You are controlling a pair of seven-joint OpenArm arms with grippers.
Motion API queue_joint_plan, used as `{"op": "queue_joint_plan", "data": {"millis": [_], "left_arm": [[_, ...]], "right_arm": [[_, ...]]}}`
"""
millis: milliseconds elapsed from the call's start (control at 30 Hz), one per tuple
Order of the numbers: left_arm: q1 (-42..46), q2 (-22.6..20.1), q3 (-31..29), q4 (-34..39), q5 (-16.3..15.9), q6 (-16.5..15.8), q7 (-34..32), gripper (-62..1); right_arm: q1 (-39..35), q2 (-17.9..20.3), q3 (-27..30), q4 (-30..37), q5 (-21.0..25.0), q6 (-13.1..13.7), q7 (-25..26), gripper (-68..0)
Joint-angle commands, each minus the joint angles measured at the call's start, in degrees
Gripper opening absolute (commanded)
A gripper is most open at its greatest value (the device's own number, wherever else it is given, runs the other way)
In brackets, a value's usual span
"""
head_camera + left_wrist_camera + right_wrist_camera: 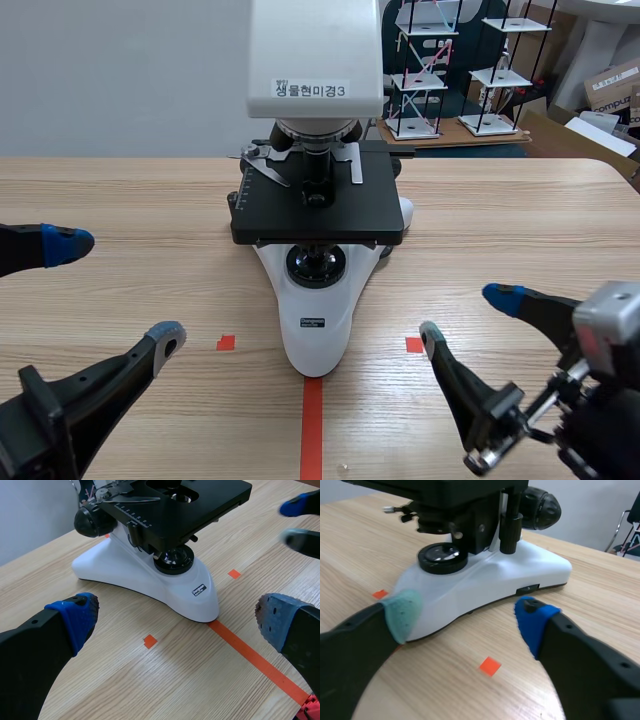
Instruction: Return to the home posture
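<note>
As its base lies, microscope (318, 335) points robotward.

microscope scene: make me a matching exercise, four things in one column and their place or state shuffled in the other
Things:
1. microscope
2. left gripper
3. right gripper
4. orange-red tape line

Places or states:
a. runs from the microscope toward the robot
b. stands on the table between the two grippers
c. open, holding nothing, right of the microscope
d. open, holding nothing, left of the microscope

Pairs: 1-b, 2-d, 3-c, 4-a
</note>
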Motion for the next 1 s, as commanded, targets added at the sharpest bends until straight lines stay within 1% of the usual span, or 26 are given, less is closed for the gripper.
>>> {"op": "queue_joint_plan", "data": {"millis": [0,67,167,233,300,367,433,500,633,967], "left_arm": [[0.11,0.28,-0.42,0.2,-0.39,-0.09,-0.81,1.4],[0.11,0.28,-0.42,0.2,-0.39,-0.09,-0.83,1.4],[0.11,0.28,-0.42,0.2,-0.39,-0.09,-0.83,1.4],[0.11,0.28,-0.42,0.2,-0.39,-0.09,-0.83,1.4],[0.11,0.28,-0.42,0.2,-0.39,-0.09,-0.83,1.4],[0.11,0.28,-0.42,0.2,-0.39,-0.09,-0.81,1.4],[0.11,0.28,-0.42,0.2,-0.39,-0.09,-0.81,1.4],[0.11,0.28,-0.42,0.2,-0.39,-0.09,-0.81,1.4],[0.11,0.28,-0.42,0.2,-0.39,-0.09,-0.81,1.4],[0.11,0.28,-0.42,0.2,-0.39,-0.09,-0.81,1.4]], "right_arm": [[-1.9,0.81,2.4,4.59,0.42,0.0,-0.33,-15.1],[-6.16,0.81,5.18,9.75,0.46,0.04,-3.08,-13.6],[-11.06,0.81,8.79,17.0,0.94,0.92,-9.79,-10.8],[-13.25,0.81,10.71,21.03,2.97,2.16,-15.06,-9.2],[-14.32,0.81,12.22,24.0,6.05,3.61,-19.82,-7.9],[-14.99,0.81,13.33,25.88,9.4,5.11,-22.97,-7.9],[-15.17,0.81,13.94,26.8,11.1,6.01,-23.63,-7.9],[-15.23,0.81,14.19,27.06,11.87,6.1,-24.02,-7.9],[-15.23,0.79,14.19,27.06,11.85,6.1,-26.18,-7.9],[-15.98,0.81,14.19,27.06,11.45,6.08,-25.86,-8.0]]}}
